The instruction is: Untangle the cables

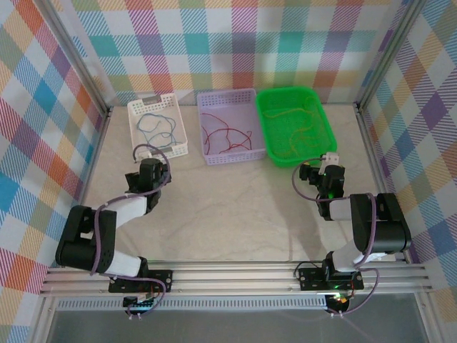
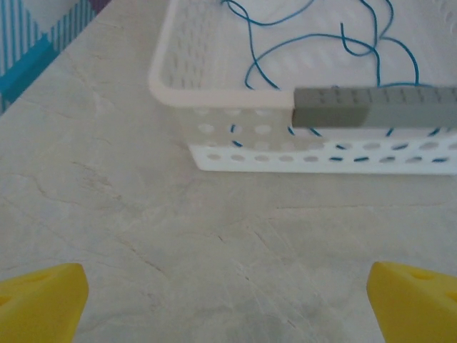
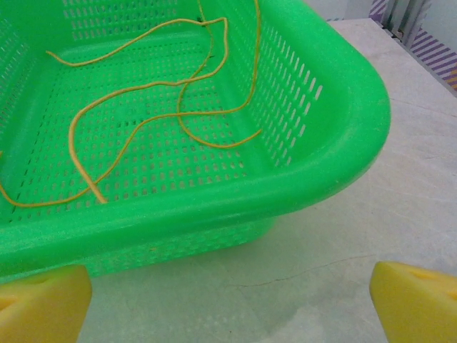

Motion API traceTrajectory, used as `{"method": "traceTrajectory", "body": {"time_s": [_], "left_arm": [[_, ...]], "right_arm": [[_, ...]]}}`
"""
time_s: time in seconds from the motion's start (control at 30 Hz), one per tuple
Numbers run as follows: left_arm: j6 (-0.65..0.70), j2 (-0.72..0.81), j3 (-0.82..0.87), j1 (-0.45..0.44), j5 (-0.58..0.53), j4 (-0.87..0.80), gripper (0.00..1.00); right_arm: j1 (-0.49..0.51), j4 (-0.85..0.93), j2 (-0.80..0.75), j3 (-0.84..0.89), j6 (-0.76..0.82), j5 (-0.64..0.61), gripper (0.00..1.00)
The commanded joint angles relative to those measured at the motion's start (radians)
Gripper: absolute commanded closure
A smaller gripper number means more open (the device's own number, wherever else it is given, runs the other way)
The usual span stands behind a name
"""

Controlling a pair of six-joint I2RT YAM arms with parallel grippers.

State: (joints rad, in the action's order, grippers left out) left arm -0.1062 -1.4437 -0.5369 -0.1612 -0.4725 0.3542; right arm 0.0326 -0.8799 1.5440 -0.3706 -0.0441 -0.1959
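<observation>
Top external, left gripper [image 1: 145,152] spread at white basket [image 1: 133,127] edge, right gripper [image 1: 329,158] spread by green basket [image 1: 289,163] corner.

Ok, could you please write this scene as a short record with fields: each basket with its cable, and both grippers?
white basket: left of the row, holds the blue cable
purple basket: middle, holds the red cable
green basket: right, holds the orange-yellow cable
left gripper: open, empty, over the table before the white basket
right gripper: open, empty, before the green basket's corner
</observation>
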Motion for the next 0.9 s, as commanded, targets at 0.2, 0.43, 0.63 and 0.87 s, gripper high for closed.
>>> {"method": "traceTrajectory", "body": {"time_s": [0.2, 0.43, 0.63, 0.87], "left_arm": [[0.115, -0.1, 0.101, 0.083, 0.301, 0.406, 0.0], [0.12, -0.122, 0.117, 0.08, 0.306, 0.448, 0.0], [0.12, -0.117, 0.126, 0.078, 0.301, 0.466, 0.0], [0.121, -0.119, 0.124, 0.078, 0.302, 0.467, 0.0]], "right_arm": [[-0.003, -0.009, -0.01, -0.01, -0.01, 0.022, 0.0], [-0.002, -0.01, -0.012, -0.01, -0.01, 0.023, 0.0], [-0.002, -0.01, -0.012, -0.01, -0.01, 0.024, 0.0], [-0.002, -0.009, -0.012, -0.009, -0.008, 0.024, 0.0]]}}
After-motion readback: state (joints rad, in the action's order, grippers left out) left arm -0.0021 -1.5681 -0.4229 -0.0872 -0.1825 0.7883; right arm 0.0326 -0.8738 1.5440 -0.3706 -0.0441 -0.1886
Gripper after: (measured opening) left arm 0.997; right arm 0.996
